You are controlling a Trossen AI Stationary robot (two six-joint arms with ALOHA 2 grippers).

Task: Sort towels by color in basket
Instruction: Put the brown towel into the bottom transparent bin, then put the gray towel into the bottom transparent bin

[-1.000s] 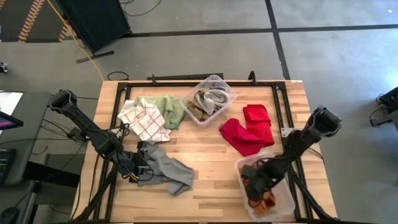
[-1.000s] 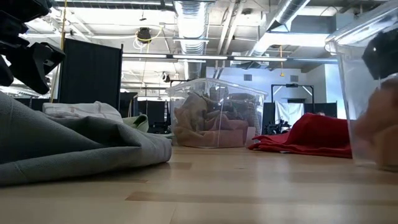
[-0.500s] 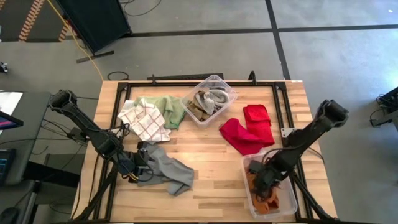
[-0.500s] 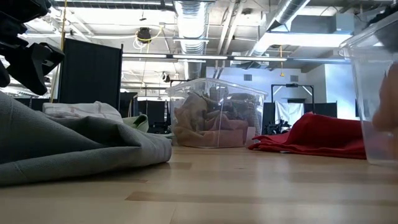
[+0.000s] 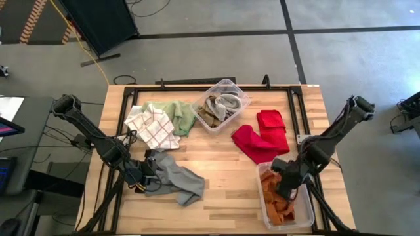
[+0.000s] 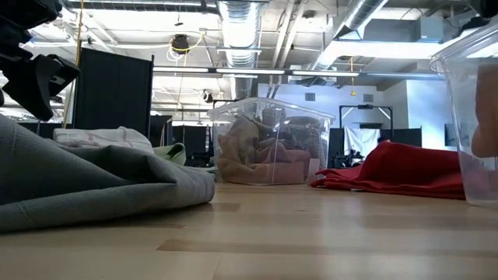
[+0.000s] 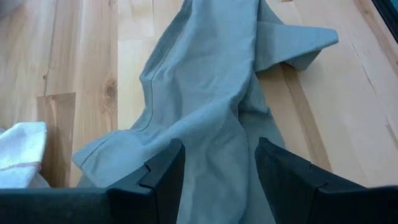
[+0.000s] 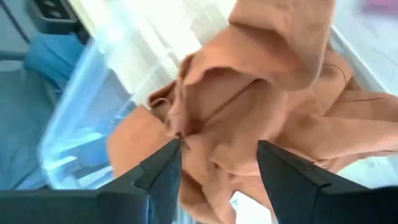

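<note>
Rust-orange towels (image 5: 278, 200) lie in the near-right bin (image 5: 305, 216) directly under the spread, empty right end effector (image 5: 287, 190), while the left end effector (image 7: 219, 163) straddles the grey towel (image 5: 172, 177) on the surface (image 5: 223, 177), fingers apart.

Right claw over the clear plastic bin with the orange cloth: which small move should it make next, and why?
Probably lift straight up out of the clear plastic bin. The right claw stands open, and the rust orange cloth lies loose in the bin, apparently released; the red towels beside it wait on the table.
</note>
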